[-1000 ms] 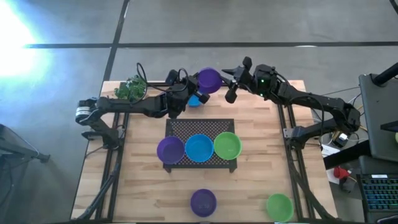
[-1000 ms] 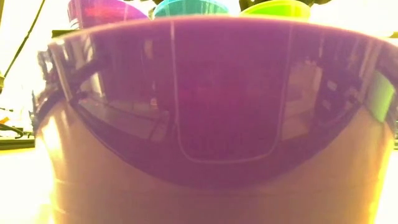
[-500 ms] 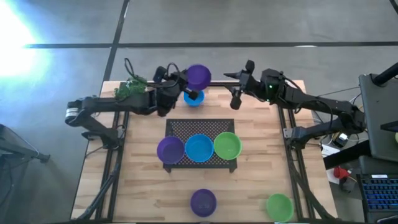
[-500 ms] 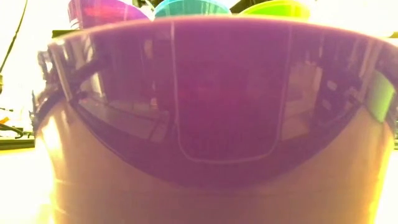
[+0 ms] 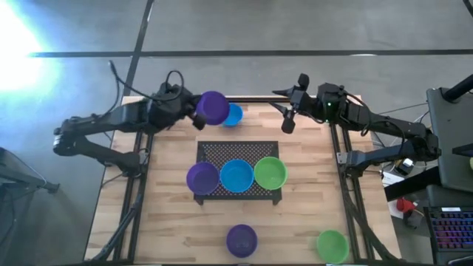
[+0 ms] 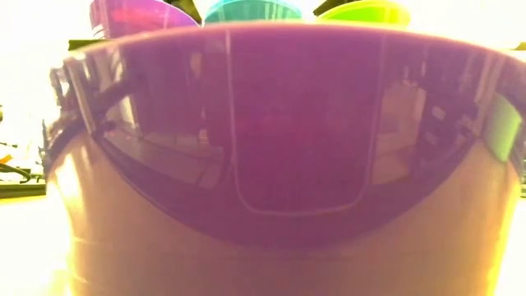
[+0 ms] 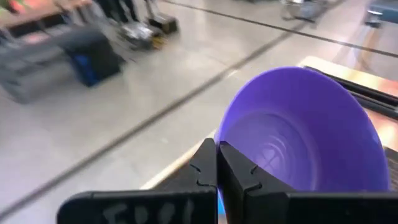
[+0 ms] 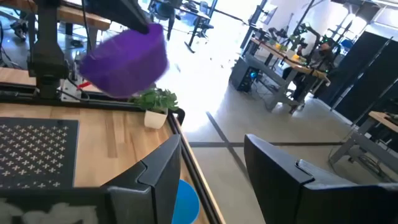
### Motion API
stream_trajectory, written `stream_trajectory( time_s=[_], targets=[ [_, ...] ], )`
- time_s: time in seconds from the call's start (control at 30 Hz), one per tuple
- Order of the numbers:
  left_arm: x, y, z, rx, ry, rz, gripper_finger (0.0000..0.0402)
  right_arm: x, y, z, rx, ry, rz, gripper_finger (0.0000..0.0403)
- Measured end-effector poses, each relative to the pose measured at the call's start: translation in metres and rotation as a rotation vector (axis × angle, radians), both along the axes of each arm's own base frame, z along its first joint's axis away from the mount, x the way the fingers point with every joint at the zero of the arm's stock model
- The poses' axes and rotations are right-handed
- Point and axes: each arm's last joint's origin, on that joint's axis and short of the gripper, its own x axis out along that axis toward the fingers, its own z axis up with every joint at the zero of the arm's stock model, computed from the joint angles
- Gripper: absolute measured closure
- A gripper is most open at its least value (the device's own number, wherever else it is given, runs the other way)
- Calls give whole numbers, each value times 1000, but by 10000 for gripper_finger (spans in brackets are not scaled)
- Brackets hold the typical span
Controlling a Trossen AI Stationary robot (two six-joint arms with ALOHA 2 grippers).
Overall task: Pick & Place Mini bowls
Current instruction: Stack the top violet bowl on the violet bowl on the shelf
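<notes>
With my left end effector point(image 7: 217, 163) pinching the purple bowl point(image 5: 213, 107) by its rim and the right end effector point(image 8: 208, 165) part open and empty, I'd lower it level onto the mat point(image 5: 214, 151).

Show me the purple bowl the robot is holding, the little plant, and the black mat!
purple bowl point(image 7: 298, 134): left wrist view, on its inside wall.
little plant point(image 8: 155, 99): right wrist view, on its leaves.
black mat point(image 5: 236, 149): high view, on bare mesh behind the bowls.

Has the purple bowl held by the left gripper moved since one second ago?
Yes. In the high view the purple bowl, pinched by the left gripper, has shifted toward the table's left side.
</notes>
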Motion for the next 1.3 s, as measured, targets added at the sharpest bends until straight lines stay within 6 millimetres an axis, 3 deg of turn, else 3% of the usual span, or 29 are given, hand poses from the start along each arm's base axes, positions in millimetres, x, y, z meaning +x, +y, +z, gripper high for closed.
stream_trajectory(
  time_s=[0.2, 0.4, 0.67, 0.97, 1.3],
  targets=[
    [-25, -9, 0, -164, 3, -151, 401, 0, 0, -1, 3, 8, 0, 229],
    [-30, -15, -6, -302, 48, -307, 401, 0, 0, -1, 18, 4, -2, 229],
    [-27, -23, -10, -461, 67, -544, 401, 0, 0, -3, 27, 22, -3, 229],
    [-13, -31, -35, -591, 195, -742, 401, 0, 0, -3, 24, 22, -2, 229],
    [4, -36, -55, -641, 298, -814, 401, 0, 0, -3, 26, 20, -3, 229]
  ],
)
